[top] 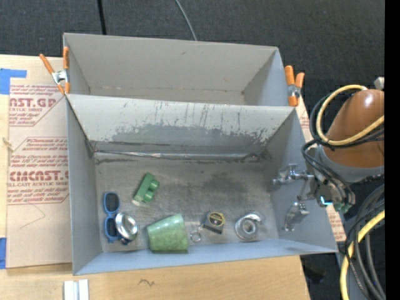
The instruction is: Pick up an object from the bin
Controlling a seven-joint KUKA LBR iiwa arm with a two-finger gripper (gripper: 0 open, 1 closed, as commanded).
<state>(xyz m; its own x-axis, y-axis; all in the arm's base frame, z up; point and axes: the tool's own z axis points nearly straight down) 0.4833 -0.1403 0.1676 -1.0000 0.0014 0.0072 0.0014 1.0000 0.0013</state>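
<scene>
Container: one grey metal bin (187,130), open-topped, with flat sloping walls, a scuffed and streaked back wall and a dull, worn floor. It holds six loose items, all on the floor and most along the front edge. Item 1, far left: one blue plastic piece with two dark oval lenses (110,212), shaped like small goggles, lying front to back. Item 2: one shiny round metal cap (127,225), smooth and reflective, touching the front end of the blue piece on its right. Item 3: one bright green plastic block (145,189), short and knobbed, tilted, lying apart behind the front row. Item 4: one pale green translucent plastic cup (167,234), on its side, just right of the metal cap. Item 5: one small dark round case with a yellow face (214,221), with a thin wire loop on its left beside the cup. Item 6: one glossy silver ring-shaped roll (248,227), hollow in the centre, lying flat at the right front of the floor. Far right: one gripper (292,197) with two slender bright metal fingers, spread apart with nothing between them, above the bin's right sloping wall. The silver roll lies nearest, to its left and apart from it. Behind the gripper is one smooth orange-brown domed cover (356,130), looped by yellow cables (325,114).
</scene>
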